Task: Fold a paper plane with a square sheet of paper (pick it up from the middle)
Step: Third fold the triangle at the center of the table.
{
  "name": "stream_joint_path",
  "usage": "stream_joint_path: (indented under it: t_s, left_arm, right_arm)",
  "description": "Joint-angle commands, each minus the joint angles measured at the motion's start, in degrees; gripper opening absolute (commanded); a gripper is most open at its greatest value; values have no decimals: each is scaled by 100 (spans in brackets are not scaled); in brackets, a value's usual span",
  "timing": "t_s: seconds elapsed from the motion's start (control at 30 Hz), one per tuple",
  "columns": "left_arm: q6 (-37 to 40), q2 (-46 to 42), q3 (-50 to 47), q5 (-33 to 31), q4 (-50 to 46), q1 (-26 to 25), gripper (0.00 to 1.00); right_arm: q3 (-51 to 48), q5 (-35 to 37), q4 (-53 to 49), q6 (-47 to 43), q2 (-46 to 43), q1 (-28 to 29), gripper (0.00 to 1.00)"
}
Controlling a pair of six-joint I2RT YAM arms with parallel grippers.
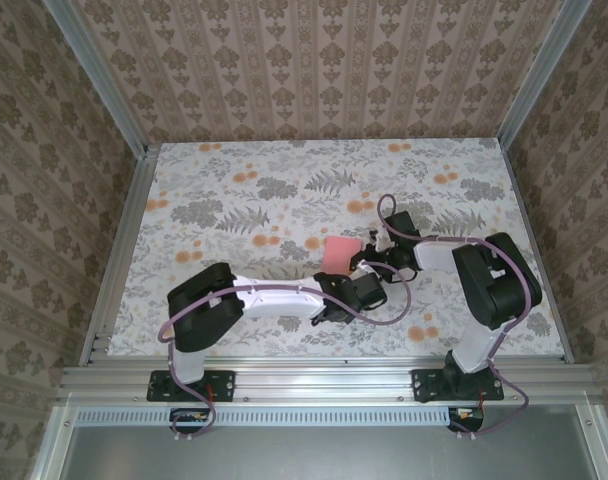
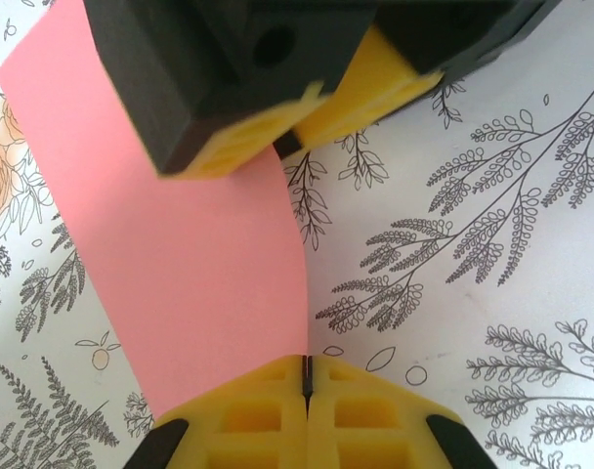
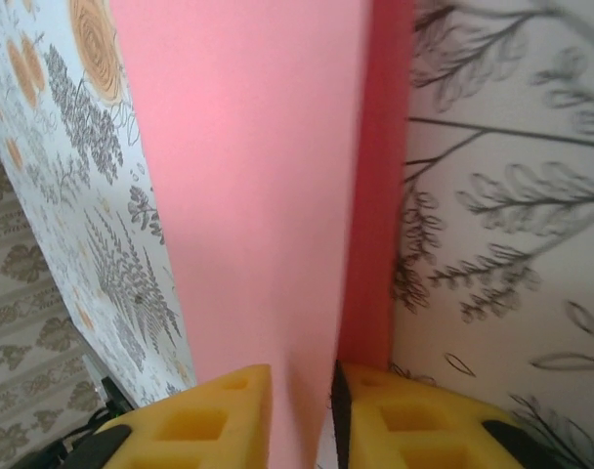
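Observation:
The square sheet of paper (image 1: 339, 250) is salmon pink, folded into layers, and lying on the flowered table between the two arms. My left gripper (image 2: 306, 366) is shut on its near edge, yellow fingertips pressed together; from above it sits at the sheet's lower right (image 1: 356, 280). The pink sheet (image 2: 199, 293) runs up to the right gripper's fingers (image 2: 229, 151) at the far end. My right gripper (image 3: 302, 391) stands open, jaws parted, with the sheet (image 3: 258, 195) passing between them; from above it sits at the sheet's right (image 1: 369, 258). The paper plane is still being folded.
The tabletop (image 1: 284, 200) carries a grey leaf and orange flower print. Patterned walls and metal rails (image 1: 124, 250) close in the left, back and right sides. Free room lies across the back and left of the table.

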Motion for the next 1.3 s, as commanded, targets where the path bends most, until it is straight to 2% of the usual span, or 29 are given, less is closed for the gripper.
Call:
stream_joint_path:
  t_s: [0.0, 0.2, 0.37, 0.47, 0.67, 0.83, 1.03, 1.27]
  left_arm:
    - [-87, -422, -225, 357, 202, 138, 0]
    - [-106, -647, -547, 960, 564, 389, 0]
    - [-113, -695, -605, 1206, 650, 532, 0]
    - [-122, -703, -619, 1334, 658, 592, 0]
    - [-119, -728, -632, 1540, 682, 720, 0]
    - [-111, -726, -643, 1985, 776, 959, 0]
    - [-110, -754, -701, 2532, 890, 1357, 0]
    - [33, -592, -540, 3191, 836, 1738, 0]
  right_arm:
    - [246, 330, -778, -506, -413, -223, 31]
    - [556, 326, -1140, -913, -672, -400, 33]
    - [838, -37, -832, -813, -359, -291, 17]
    - [1059, -55, -833, -851, -65, -153, 14]
    - [1462, 89, -1069, -1134, 640, 39, 11]
    - [1743, 304, -1538, -1789, 1015, 59, 10]
    - [1964, 633, -2011, -2414, 1239, 56, 9]
    - [2120, 619, -2208, -2742, 1358, 68, 9]
